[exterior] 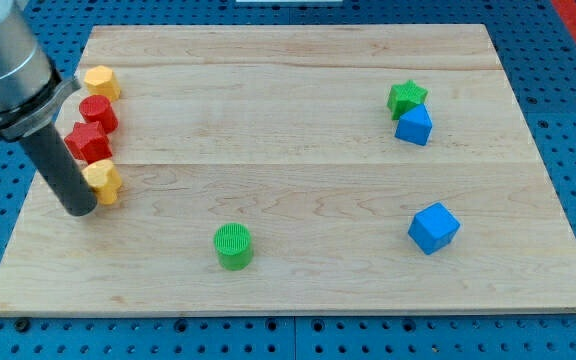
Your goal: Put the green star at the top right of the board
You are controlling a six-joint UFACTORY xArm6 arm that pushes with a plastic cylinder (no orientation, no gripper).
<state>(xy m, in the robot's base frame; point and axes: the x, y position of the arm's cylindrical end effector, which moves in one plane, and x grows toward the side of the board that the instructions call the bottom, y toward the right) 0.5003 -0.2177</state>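
The green star lies on the wooden board in the right half, toward the view's top, touching a blue block just below it. My tip is at the far left of the board, right beside the lower yellow block, far from the green star. The rod rises up and left to the grey arm body at the view's top left corner.
A column at the left edge holds a yellow block, a red round block, a red star-like block and the lower yellow block. A green cylinder sits at bottom centre. A blue cube sits at lower right.
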